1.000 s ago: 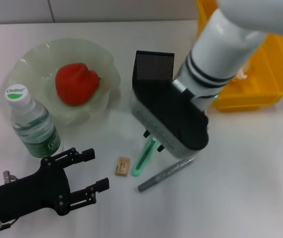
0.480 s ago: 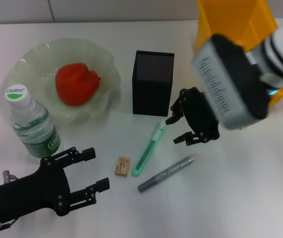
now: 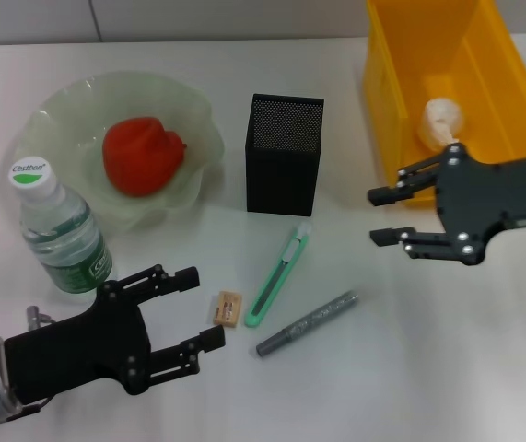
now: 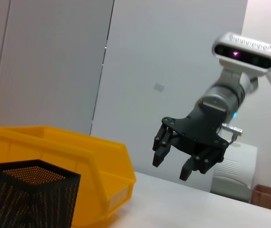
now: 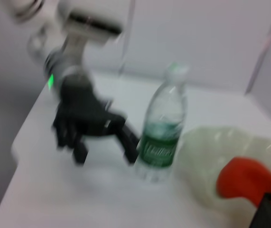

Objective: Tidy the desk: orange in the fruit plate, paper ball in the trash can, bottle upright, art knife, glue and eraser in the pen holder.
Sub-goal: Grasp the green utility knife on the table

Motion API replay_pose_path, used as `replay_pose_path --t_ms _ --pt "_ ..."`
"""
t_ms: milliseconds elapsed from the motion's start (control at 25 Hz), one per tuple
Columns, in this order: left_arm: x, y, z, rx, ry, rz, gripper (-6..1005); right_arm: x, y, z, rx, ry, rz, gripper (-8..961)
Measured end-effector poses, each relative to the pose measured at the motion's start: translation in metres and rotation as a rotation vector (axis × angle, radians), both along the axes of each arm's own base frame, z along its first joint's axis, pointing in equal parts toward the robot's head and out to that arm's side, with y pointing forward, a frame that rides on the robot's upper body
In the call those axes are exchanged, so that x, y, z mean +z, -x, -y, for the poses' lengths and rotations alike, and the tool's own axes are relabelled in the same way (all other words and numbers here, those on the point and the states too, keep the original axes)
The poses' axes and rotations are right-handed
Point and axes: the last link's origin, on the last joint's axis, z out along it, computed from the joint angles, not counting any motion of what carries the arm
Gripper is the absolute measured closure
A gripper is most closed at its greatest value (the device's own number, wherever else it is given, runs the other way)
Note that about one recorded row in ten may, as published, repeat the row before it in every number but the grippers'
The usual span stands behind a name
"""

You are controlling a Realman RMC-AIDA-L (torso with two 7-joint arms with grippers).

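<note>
**Desk mid-tidy: both grippers open and empty**

Head view: the bottle (image 3: 60, 232) stands upright at left, its green-and-white cap carrying lettering too small to read. Above it, the orange (image 3: 142, 154) sits in the fruit plate (image 3: 198, 120). The black mesh pen holder (image 3: 285, 155) stands at centre; below it on the white surface (image 3: 447, 359) lie the art knife (image 3: 279, 278), the eraser (image 3: 228, 308) and the grey glue (image 3: 308, 323). The left gripper (image 3: 194, 311), lower left, has its fingers wide apart, the eraser just beside their tips. The right gripper (image 3: 384, 215), at right, is about half open and holds nothing, near the trash can (image 3: 387, 110), which contains the paper ball (image 3: 440, 121).

Left wrist view: the right gripper (image 4: 173, 161) hangs half open above the surface, the yellow trash can (image 4: 69, 161) and pen holder (image 4: 31, 199) at lower left.

Right wrist view: the left gripper (image 5: 102, 149) shows left of the bottle (image 5: 161, 135); the orange (image 5: 244, 183) and fruit plate (image 5: 206, 156) are at lower right.
</note>
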Motion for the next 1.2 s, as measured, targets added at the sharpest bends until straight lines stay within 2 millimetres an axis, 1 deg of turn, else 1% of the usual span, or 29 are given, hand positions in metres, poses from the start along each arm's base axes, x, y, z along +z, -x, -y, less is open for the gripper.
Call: replay_pose_path --t_ms 160,320,360,480,560,680,800,920,1080,1120,1200 --pt "-0.006 -0.006 -0.005 -0.028 -0.011 0.004 248 -0.001 -0.03 0.016 -0.088 -0.032 -0.179 528" --pt "-0.007 -0.007 -0.005 -0.031 -0.012 0.005 248 -0.004 -0.054 0.033 -0.19 -0.069 -0.322 526" --pt "-0.007 -0.009 -0.008 -0.038 -0.012 0.006 248 -0.006 -0.059 0.037 -0.216 -0.078 -0.353 526" --pt "-0.008 -0.011 -0.011 -0.043 -0.01 0.007 248 -0.013 -0.068 0.048 -0.278 -0.094 -0.41 524" --pt "-0.01 -0.015 -0.014 -0.046 -0.007 0.015 248 -0.023 -0.073 0.055 -0.312 -0.095 -0.428 523" --pt "-0.01 -0.015 -0.014 -0.046 -0.007 0.015 248 -0.032 -0.075 0.063 -0.336 -0.098 -0.449 522" --pt "-0.015 -0.018 -0.019 -0.048 -0.008 0.009 248 -0.034 -0.076 0.069 -0.364 -0.105 -0.478 521" --pt "-0.016 -0.02 -0.019 -0.055 -0.025 0.02 248 -0.034 -0.077 0.075 -0.378 -0.095 -0.501 323" --pt "-0.016 -0.023 -0.022 -0.055 -0.039 0.034 248 -0.039 -0.077 0.078 -0.379 -0.076 -0.484 197" --pt "-0.015 -0.027 -0.026 -0.046 -0.042 0.062 248 -0.041 -0.078 0.077 -0.385 -0.077 -0.47 165" --pt "-0.013 -0.031 -0.028 -0.049 -0.049 0.085 248 -0.045 -0.08 0.074 -0.399 -0.085 -0.447 165"
